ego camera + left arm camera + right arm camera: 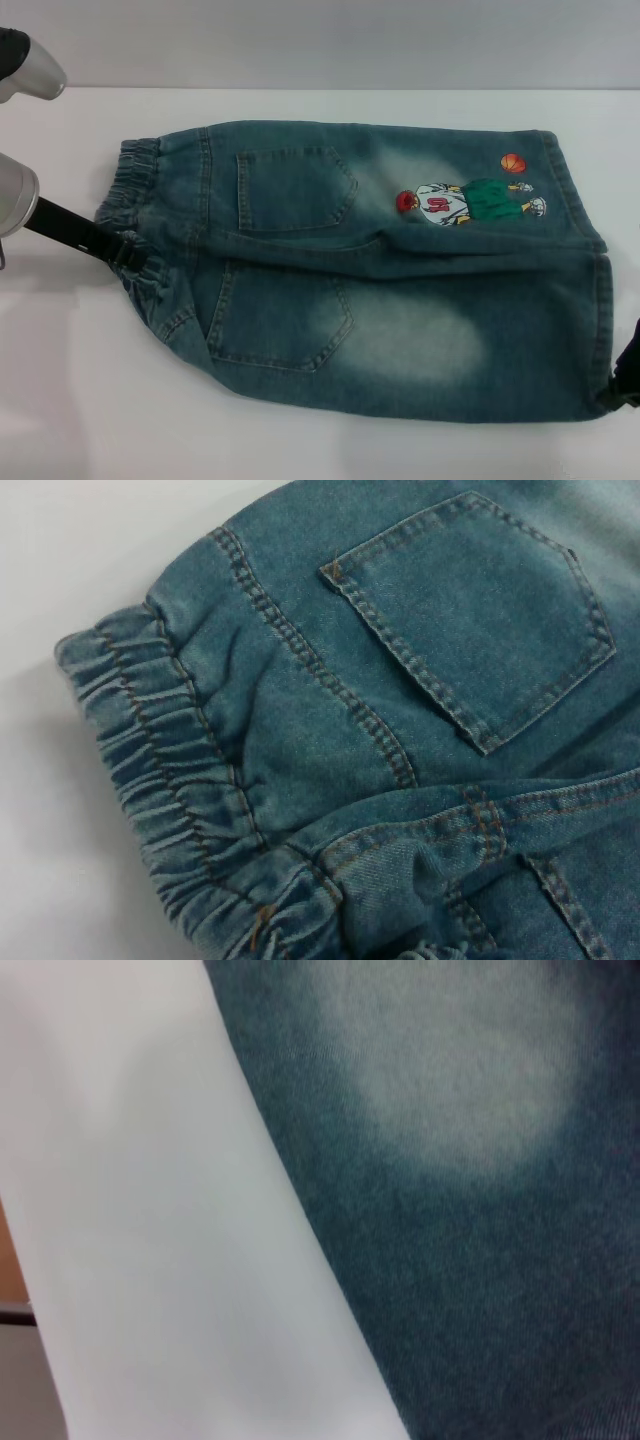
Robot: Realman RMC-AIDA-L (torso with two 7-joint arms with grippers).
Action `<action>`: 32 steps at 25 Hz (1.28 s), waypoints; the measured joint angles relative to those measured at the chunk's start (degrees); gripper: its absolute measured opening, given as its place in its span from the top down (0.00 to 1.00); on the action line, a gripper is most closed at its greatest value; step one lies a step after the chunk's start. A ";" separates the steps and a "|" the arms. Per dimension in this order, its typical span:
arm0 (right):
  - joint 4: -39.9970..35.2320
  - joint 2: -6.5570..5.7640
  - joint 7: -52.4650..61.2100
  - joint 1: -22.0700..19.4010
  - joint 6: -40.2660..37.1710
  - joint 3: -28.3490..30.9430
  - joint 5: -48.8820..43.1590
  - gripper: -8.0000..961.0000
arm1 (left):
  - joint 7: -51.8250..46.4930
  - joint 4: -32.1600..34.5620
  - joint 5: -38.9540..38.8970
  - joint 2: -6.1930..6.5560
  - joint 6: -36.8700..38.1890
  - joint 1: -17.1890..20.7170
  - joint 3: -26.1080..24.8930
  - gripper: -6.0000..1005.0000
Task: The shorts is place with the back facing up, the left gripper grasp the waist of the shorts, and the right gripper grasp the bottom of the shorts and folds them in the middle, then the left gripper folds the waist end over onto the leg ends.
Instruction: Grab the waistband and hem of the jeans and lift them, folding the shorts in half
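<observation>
left gripper [125,250] clenched on waist [135,215] | right gripper [622,385] — grip unclear | one shorts [400,320] — two pockets

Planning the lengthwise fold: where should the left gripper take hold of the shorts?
Grip the waist at its middle, coming from the robot's left. That gathered elastic band is the narrow end of the shorts, and the left gripper sits there.

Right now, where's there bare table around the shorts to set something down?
Bare table runs along the near side of the shorts, and behind them. Crowded: the waist, where the left claw sits, and the near leg-end corner by the right claw.
</observation>
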 joint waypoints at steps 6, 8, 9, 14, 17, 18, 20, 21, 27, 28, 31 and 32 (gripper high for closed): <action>-4.77 0.07 -0.07 -2.14 0.96 0.35 3.66 0.99 | -0.05 0.46 0.00 -0.06 -0.80 0.08 -0.36 0.94; -6.68 -0.10 -0.07 -3.06 0.92 0.48 6.06 0.99 | -0.17 0.51 0.00 0.01 -0.88 0.11 -0.37 0.94; -7.38 -0.14 -0.07 -3.38 0.88 0.54 6.87 0.99 | -0.22 0.61 0.00 0.03 -0.91 0.11 -0.39 0.94; -11.47 -0.33 -0.16 -5.40 1.56 1.08 11.03 0.99 | -0.31 1.84 0.00 0.06 -1.98 0.11 -0.45 0.94; -13.87 -0.37 -0.54 -6.34 2.10 2.52 13.27 0.99 | -0.47 2.43 0.00 0.19 -2.38 0.02 -0.45 0.94; -14.99 -0.33 -0.77 -6.75 2.46 3.83 14.31 0.99 | -0.56 3.46 0.00 0.30 -2.53 -0.02 -0.68 0.94; -15.41 -0.32 -0.92 -6.96 2.76 4.56 14.96 0.99 | -0.57 4.02 0.00 0.31 -2.71 0.00 -1.00 0.94; -15.71 -0.31 -1.25 -7.22 3.11 5.20 15.71 0.99 | -0.57 4.57 0.00 0.27 -2.92 0.04 -1.36 0.94; -16.46 -0.84 -2.64 -9.05 5.43 7.31 21.00 0.99 | -0.80 5.61 0.00 0.27 -4.87 0.37 -2.03 0.94; -16.53 -0.91 -3.11 -9.36 5.94 7.74 22.03 0.99 | -0.95 5.65 0.00 0.32 -5.24 0.37 -2.05 0.94; -17.22 -0.95 -5.68 -10.27 6.92 10.95 26.14 0.99 | -1.28 5.75 0.00 0.49 -6.08 0.36 -2.38 0.94; -17.22 -0.95 -5.68 -10.27 6.92 10.95 26.14 0.99 | -1.29 5.85 0.00 0.56 -6.30 0.32 -2.65 0.94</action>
